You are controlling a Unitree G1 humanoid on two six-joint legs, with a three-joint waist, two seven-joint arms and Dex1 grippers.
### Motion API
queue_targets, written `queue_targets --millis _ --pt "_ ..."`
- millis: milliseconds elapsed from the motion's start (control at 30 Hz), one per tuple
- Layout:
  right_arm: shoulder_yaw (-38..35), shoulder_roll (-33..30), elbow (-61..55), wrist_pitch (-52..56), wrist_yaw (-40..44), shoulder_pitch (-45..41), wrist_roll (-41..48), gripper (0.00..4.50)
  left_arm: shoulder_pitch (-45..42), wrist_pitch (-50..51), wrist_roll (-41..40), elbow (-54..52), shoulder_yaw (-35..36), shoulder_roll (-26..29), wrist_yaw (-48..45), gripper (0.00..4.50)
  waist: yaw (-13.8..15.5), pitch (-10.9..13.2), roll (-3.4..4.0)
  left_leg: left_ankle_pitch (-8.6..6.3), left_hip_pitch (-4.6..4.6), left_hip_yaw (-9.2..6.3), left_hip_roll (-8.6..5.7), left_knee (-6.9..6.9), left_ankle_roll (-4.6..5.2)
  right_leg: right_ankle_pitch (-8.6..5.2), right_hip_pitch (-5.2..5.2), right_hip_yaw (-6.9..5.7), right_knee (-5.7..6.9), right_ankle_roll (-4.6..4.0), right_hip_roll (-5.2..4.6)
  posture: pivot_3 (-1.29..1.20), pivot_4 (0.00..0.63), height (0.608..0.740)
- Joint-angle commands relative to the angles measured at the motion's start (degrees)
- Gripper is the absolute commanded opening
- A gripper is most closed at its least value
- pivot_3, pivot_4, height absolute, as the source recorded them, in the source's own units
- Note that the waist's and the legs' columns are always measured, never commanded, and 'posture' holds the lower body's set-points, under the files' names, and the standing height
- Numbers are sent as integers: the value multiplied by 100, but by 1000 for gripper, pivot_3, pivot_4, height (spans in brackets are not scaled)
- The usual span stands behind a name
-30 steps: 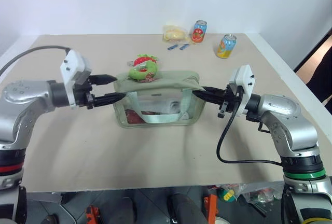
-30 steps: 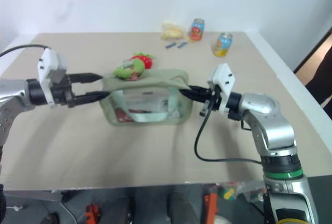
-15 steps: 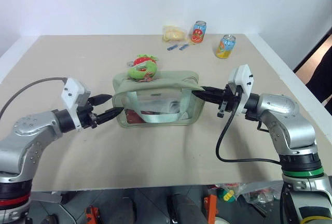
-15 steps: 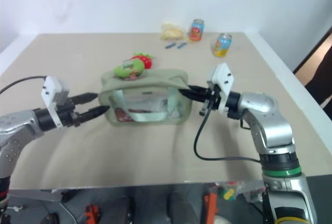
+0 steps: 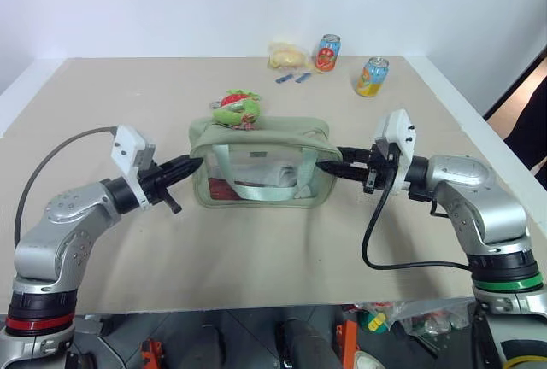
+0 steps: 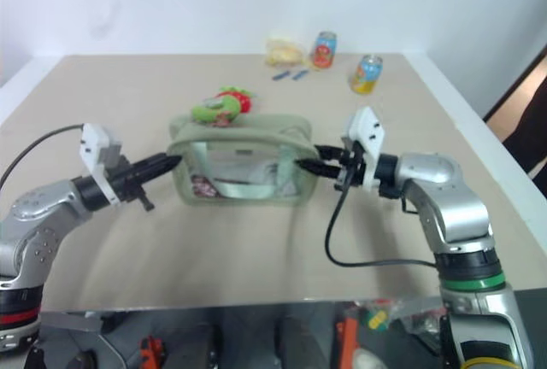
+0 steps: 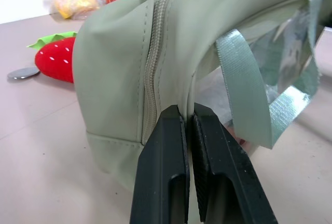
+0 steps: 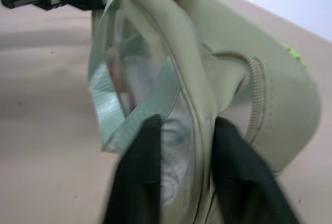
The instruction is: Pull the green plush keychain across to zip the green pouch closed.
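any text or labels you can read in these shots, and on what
No text here can be read.
Red and blue can: printed label, too small to read.
Orange and blue can: printed label, too small to read.
Green pouch: no lettering seen.
Yellow packet: no print legible.

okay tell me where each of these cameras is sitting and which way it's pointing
Left and right eye views: on the head, looking forward and down over the table; both arms show, left hand and right hand at the green pouch ends.
Left wrist view: along shut black fingers at the pouch's zipper end.
Right wrist view: along parted fingers straddling the pouch's other end; the left hand shows beyond.
All views share the pouch and the green plush keychain.
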Motion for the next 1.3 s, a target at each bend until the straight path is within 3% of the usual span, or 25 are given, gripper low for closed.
queue_targets --millis 33,167,333,467,600,800,900,1300 --pt "59 -488 -418 176 438 45 47 2984 100 -22 -66 -210 10 67 -73 0 0 0 0 0 0 1 0 -1 0 0 0 1 0 0 0 0 150 740" --pt "-101 -992 -326 793 701 -427 334 4360 251 -28 -63 -265 -17 63 -100 0 1 0 0 0 3 1 0 0 0 -10 3 0 -1 -16 -1 0 150 740" --pt "-166 -797 476 1172 520 -1964 439 4360 294 -44 -57 -264 -49 26 -101 0 -17 1 2 1 10 4 0 10 -1 -6 5 1 0 -20 0 0 150 740" --pt "166 37 1321 1287 -175 -3049 61 4360 323 -55 -54 -283 -93 -22 -85 0 -17 -3 -1 2 21 5 2 9 -1 -4 11 3 0 -23 1 0 150 740" --pt "346 973 2124 1398 -768 -3613 -191 4360 353 -62 -37 -314 -155 -60 -66 0 2 -4 1 1 10 4 1 5 -1 -4 7 3 0 -23 1 0 150 740" --pt "359 1956 3636 1261 -1293 -4293 -504 4360 401 -114 12 -380 -267 -73 -42 0 22 -4 2 -1 -38 7 -5 3 -3 10 -38 10 0 3 -5 0 150 740" --pt "243 2184 3895 1735 -1321 -4516 -332 4360 445 -120 -1 -414 -259 -67 -30 0 39 -4 3 -1 -61 2 -4 3 -3 29 -57 5 0 -21 -3 0 150 740" --pt "308 2412 3088 2917 -965 -4337 114 4360 486 -209 87 -383 -278 -7 -2 0 45 -6 5 1 -66 0 1 6 -2 27 -64 2 0 -8 3 0 150 740"
